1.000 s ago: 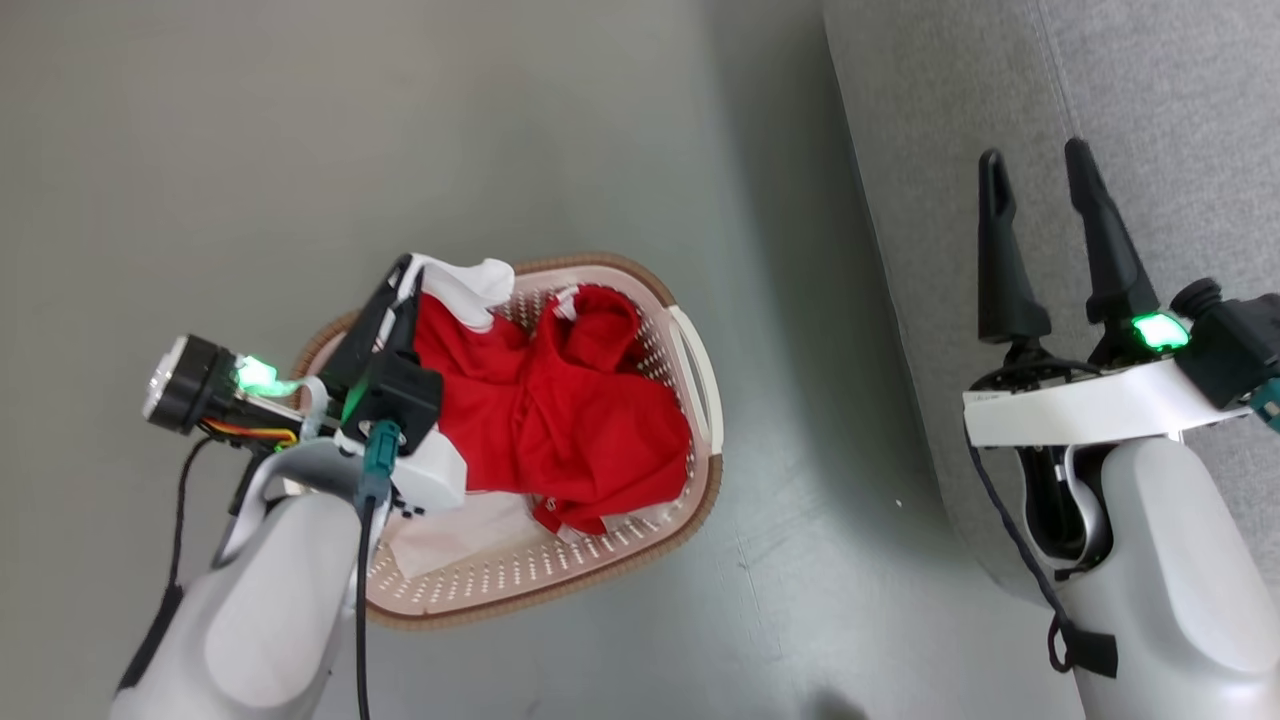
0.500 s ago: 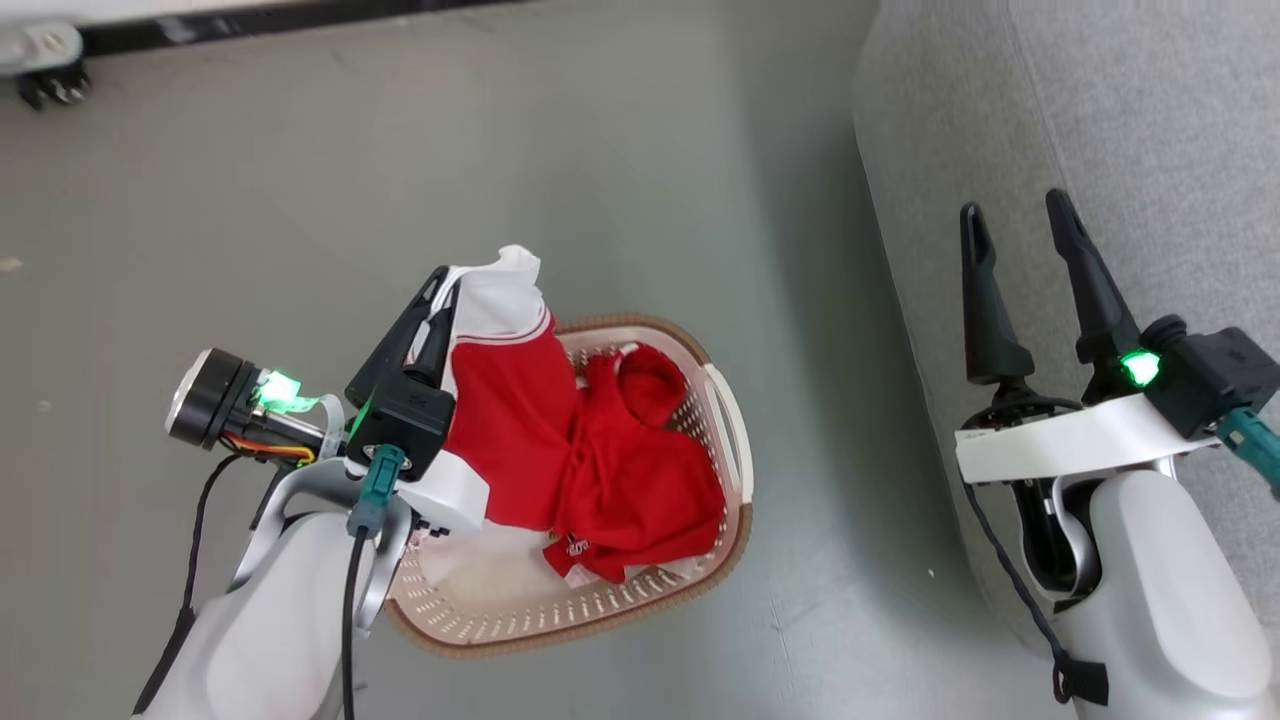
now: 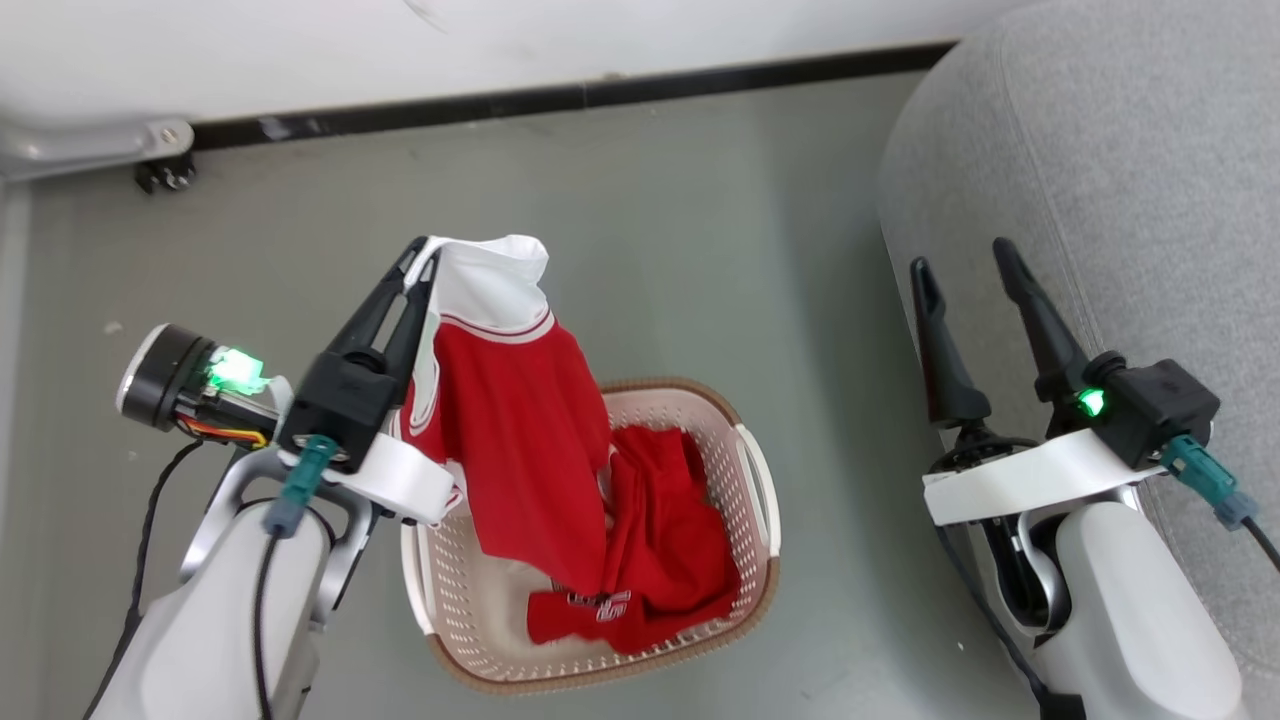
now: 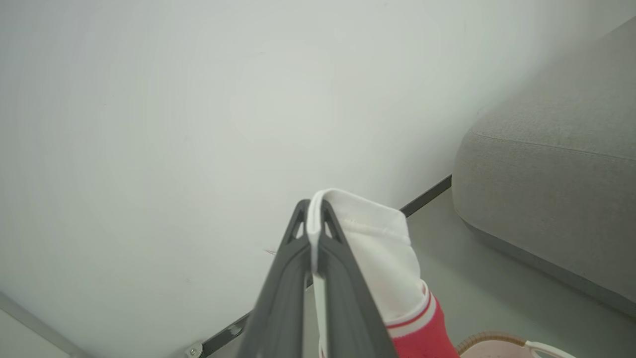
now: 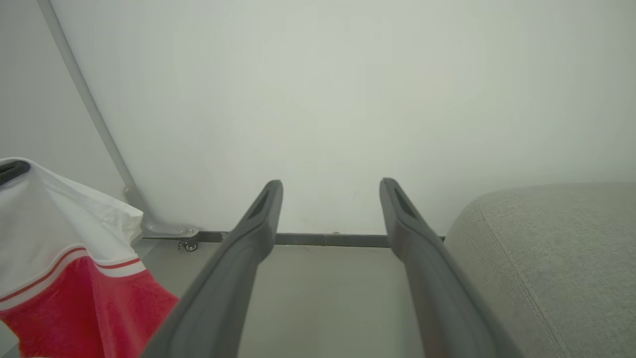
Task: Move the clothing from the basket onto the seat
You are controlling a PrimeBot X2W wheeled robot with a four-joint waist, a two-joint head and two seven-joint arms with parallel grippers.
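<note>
**One red garment hangs from the left gripper, the other lies in the basket**

From the head view, the left gripper (image 3: 421, 256) has its two dark fingers pinched together on the white edge of the raised garment (image 3: 510, 430). The garment hangs from there as a red sheet with a white band and thin stripes. Its lower end trails down into the basket (image 3: 470, 600), so it is not clear of the rim. The second garment (image 3: 670, 560) lies crumpled in the basket's right half, a small printed logo showing at its near edge. The basket stands on the grey floor (image 3: 680, 200), apart from the grey seat (image 3: 1130, 200) at the right. The right gripper (image 3: 959, 256) is beside the seat's rounded edge, fingers spread wide and holding nothing.

In the left wrist view, the left gripper (image 4: 314, 209) has its tips clamped on a thin white fold of the raised garment (image 4: 382, 258). The cloth falls away to the right, turning red below the stripes. The seat (image 4: 556, 184) sits off to the right, and a sliver of the basket (image 4: 492, 339) peeks in at the bottom.

In the right wrist view, the right gripper (image 5: 330, 184) stands wide apart and empty, pointed at the pale wall (image 5: 318, 99) and its dark baseboard (image 5: 328, 239). The raised garment (image 5: 64, 278) hangs at the left, the seat (image 5: 546, 248) lies at the right, and a small castor (image 5: 189, 244) sits by the wall.
</note>
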